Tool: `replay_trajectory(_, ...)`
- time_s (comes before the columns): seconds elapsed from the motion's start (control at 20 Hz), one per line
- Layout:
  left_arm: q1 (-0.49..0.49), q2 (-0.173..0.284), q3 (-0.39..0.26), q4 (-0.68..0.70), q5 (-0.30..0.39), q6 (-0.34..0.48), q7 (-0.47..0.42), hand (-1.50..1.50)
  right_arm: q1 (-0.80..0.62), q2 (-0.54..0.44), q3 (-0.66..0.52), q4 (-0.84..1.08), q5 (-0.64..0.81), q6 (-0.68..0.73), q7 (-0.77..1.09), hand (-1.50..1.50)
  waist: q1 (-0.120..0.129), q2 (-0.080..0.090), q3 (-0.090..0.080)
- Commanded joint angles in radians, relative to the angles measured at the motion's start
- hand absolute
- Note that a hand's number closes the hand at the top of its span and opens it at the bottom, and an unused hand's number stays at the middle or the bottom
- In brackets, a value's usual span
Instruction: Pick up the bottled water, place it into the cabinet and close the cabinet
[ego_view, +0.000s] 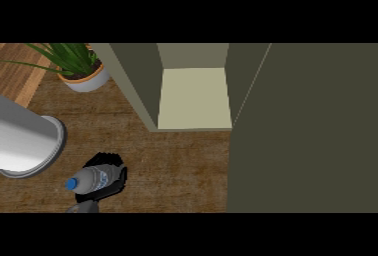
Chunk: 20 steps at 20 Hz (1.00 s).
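While curled round the bottled water (90, 179), left hand (111, 175) (lower left), cabinet (193, 97) open.

you're looking at the brown worktop (177, 165): potted plant (83, 70) far left, grey cylinder (26, 140) beside it, open cabinet (193, 95) standing at the right.

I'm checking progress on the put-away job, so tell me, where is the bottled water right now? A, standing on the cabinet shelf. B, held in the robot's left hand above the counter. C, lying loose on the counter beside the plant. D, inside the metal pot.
B: the left hand curls round the bottled water over the counter, well short of the open cabinet.
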Motion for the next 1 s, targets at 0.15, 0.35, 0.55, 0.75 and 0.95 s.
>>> replay_trajectory(0.15,-0.072,-0.073,-0.135,-0.034,0.163,0.009,0.062,1.50,0.004,0.011,0.052,-0.072,0.025,-0.030,0.055,-1.50,0.004,0.000,-0.009)
replay_trajectory(0.35,-0.122,-0.074,-0.283,-0.083,0.304,0.118,0.136,1.50,0.031,-0.030,0.019,-0.113,-0.035,-0.009,0.075,-1.50,-0.001,-0.001,-0.009)
replay_trajectory(0.55,-0.074,-0.075,-0.432,-0.240,0.387,0.223,0.216,1.50,-0.024,-0.021,-0.071,-0.045,-0.112,0.000,0.030,-1.50,0.006,-0.002,-0.008)
replay_trajectory(0.75,-0.094,-0.075,-0.557,-0.392,0.386,0.444,0.272,1.50,0.028,-0.002,0.008,-0.023,-0.007,-0.006,-0.014,-1.50,-0.002,-0.005,-0.008)
replay_trajectory(0.95,-0.151,-0.075,-0.695,-0.497,0.401,0.614,0.374,1.50,-0.062,0.011,-0.035,-0.030,-0.064,-0.030,0.063,-1.50,0.008,0.001,-0.008)
